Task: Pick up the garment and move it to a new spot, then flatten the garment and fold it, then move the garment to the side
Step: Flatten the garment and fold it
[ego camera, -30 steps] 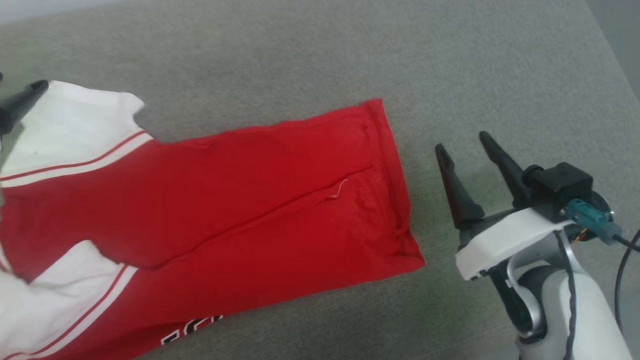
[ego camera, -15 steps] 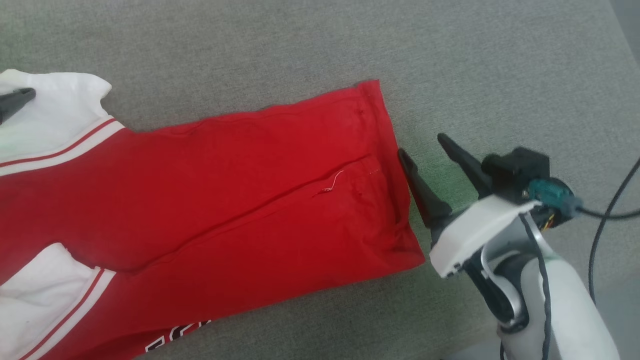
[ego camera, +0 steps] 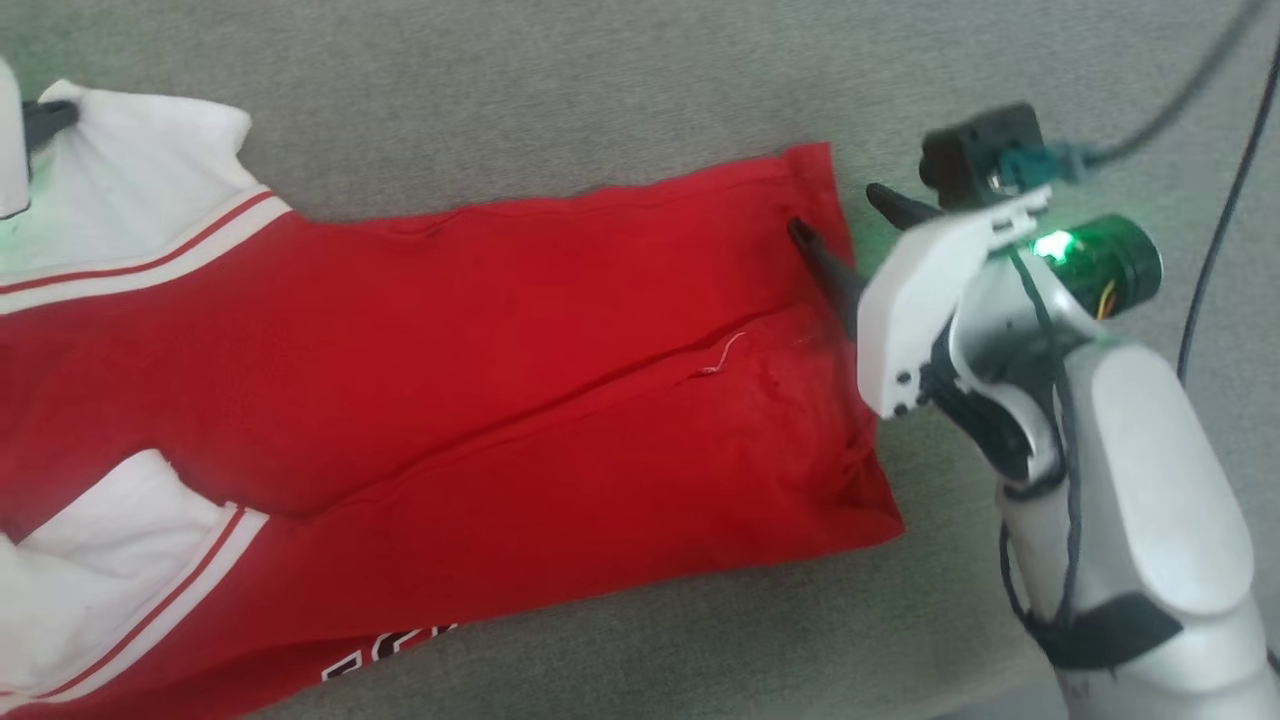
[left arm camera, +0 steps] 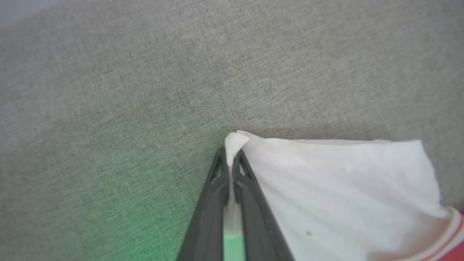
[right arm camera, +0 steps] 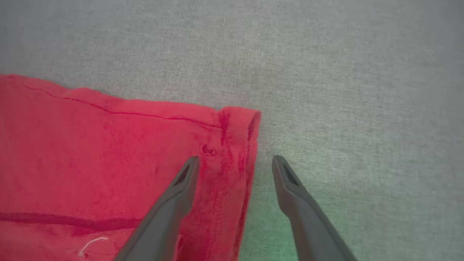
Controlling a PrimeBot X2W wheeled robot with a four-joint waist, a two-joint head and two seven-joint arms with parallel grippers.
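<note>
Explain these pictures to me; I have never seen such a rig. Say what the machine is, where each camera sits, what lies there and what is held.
This is a wheeled robot with two arms, each ending in a two-fingered gripper. One picture looks down from its head; the other two look along each gripper's fingers from the wrists. On the grey fabric surface lies the garment, a red jersey with white sleeves. The left gripper is shut on a white sleeve corner. The right gripper is open, holding nothing, one finger over the red hem, the other over bare surface.
</note>
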